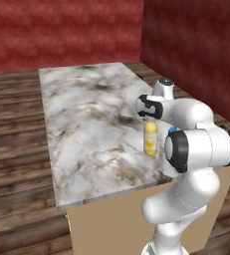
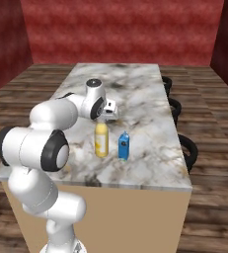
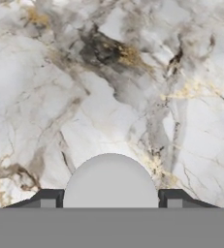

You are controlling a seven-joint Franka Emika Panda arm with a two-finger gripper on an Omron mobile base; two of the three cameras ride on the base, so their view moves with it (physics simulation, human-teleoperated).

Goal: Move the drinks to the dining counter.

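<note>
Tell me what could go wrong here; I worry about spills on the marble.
The pincer grips the yellow bottle with white cap near its top, so the bottle may tip on release. The slim blue carton stands close beside it on the marble dining counter; a sideways retreat might knock it over.

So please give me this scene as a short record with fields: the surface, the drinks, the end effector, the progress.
surface: long marble-topped dining counter with tan base
drinks on it: yellow bottle with white cap, upright; slim blue carton, upright beside it, apart
end effector: end effector directly above the bottle, a finger on each side of its cap, shut on it
bottle base: looks to be at the marble; contact cannot be told
progress: two drinks at the counter
</note>
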